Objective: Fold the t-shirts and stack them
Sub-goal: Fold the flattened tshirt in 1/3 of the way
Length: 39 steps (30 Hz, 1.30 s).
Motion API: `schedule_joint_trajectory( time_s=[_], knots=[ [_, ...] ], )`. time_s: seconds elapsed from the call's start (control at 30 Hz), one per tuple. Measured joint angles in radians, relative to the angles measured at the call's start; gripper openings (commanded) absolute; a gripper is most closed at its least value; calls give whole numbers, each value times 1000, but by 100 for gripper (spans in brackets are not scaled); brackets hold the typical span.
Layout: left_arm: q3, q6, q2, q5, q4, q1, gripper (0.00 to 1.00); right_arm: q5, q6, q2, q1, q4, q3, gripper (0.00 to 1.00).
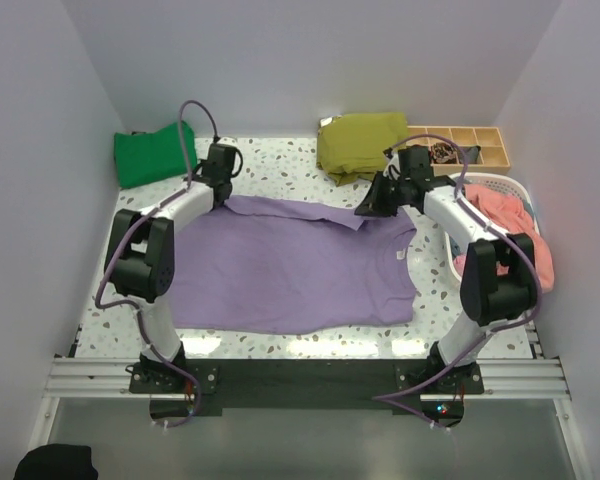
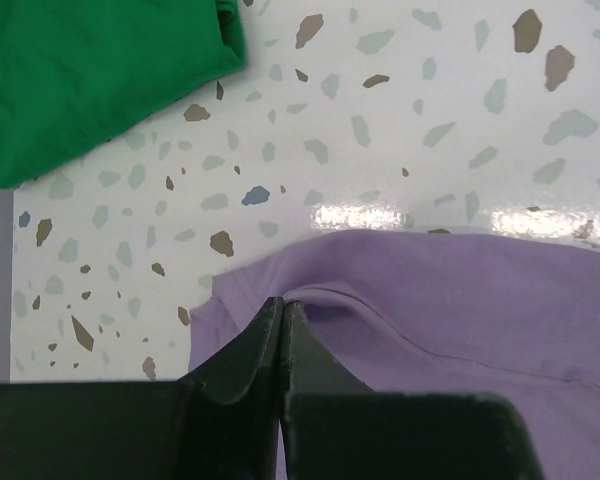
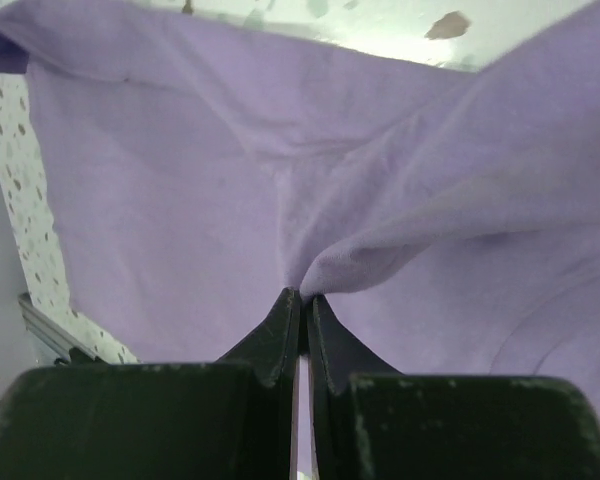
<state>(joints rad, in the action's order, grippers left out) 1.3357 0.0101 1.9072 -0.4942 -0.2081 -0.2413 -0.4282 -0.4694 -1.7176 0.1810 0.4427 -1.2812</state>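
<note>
The lavender-purple t-shirt (image 1: 290, 265) lies spread across the middle of the table, its small white neck label (image 1: 401, 254) at the right. My left gripper (image 1: 218, 197) is shut on its far left edge; the left wrist view shows the pinched fold (image 2: 310, 293) at the fingertips (image 2: 265, 318). My right gripper (image 1: 368, 208) is shut on its far right edge and lifts a fold of cloth (image 3: 380, 262) off the table. The green t-shirt (image 1: 153, 154) lies folded at the far left corner and also shows in the left wrist view (image 2: 90, 70).
An olive folded shirt (image 1: 360, 143) lies at the far middle. A wooden divided tray (image 1: 472, 146) sits at the far right. A white laundry basket (image 1: 509, 185) with pink cloth (image 1: 515, 225) stands at the right edge.
</note>
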Motion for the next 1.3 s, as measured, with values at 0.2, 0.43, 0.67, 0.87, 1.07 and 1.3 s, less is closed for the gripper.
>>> schedule_joint_trajectory(
  time_s=[0.2, 0.43, 0.67, 0.87, 1.07, 1.3],
  knots=[
    [-16, -51, -23, -43, -24, -40, 4, 31, 11, 123, 42, 43, 40, 0],
    [-60, -118, -23, -115, -123, -40, 4, 72, 23, 203, 37, 108, 81, 0],
    [-112, -159, -23, -208, -162, -40, 5, 75, 47, 224, 48, 174, 126, 0],
    [-138, -150, -30, -275, -144, -40, 5, 79, 70, 209, 69, 192, 153, 0],
    [-147, -149, -38, -270, -150, -40, 5, 98, 71, 153, 87, 191, 198, 1],
    [-142, -164, -31, -257, -171, -44, 5, 109, 69, 127, 113, 167, 240, 42]
  ],
)
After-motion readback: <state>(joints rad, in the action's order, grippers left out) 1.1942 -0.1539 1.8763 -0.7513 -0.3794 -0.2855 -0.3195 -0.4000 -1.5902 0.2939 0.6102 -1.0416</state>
